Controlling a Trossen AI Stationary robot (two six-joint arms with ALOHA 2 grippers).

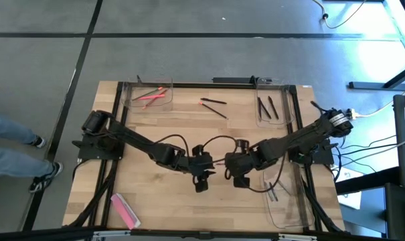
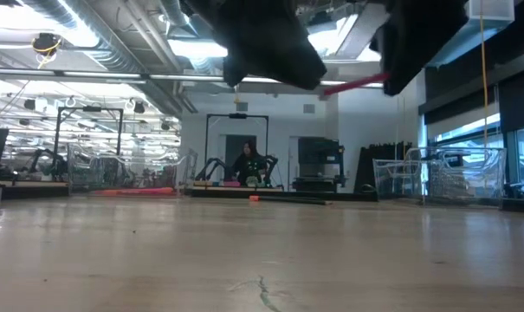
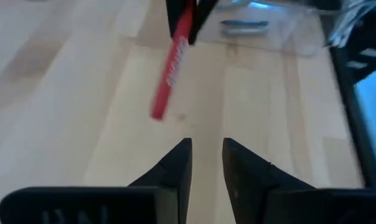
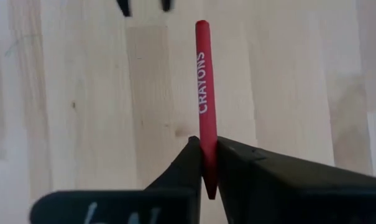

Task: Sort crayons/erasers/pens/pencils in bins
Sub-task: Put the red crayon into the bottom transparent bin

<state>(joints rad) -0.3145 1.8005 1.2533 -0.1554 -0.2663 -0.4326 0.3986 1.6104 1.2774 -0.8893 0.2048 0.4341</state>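
My right gripper (image 1: 230, 163) is at the table's middle, shut on a bright pink-red crayon (image 4: 202, 93) marked CRAYONS. The crayon also shows in the left wrist view (image 3: 170, 68) and in the low view (image 2: 352, 85). My left gripper (image 1: 210, 165) faces it from the left, open and empty (image 3: 206, 158), a short way from the crayon's free end. The far left bin (image 1: 148, 97) holds pink-red crayons. The far right bin (image 1: 272, 107) holds black pens. The near right bin (image 1: 286, 197) holds thin pencils. My right gripper pinches the crayon between its two fingers near one end (image 4: 205, 146). The fingers come down from above and lie across the crayon. Its long free part (image 4: 202, 43) sticks out sideways from the fingertips toward my left gripper. It is lifted clear of the table.
Two thin sticks (image 1: 213, 102) (image 1: 217, 112), one of them orange-tipped, lie loose on the table at the far middle. A wide flat pink bar (image 1: 125, 209) lies near the table's near left corner. The shoes and legs of a person (image 1: 15, 150) show beyond the left edge.
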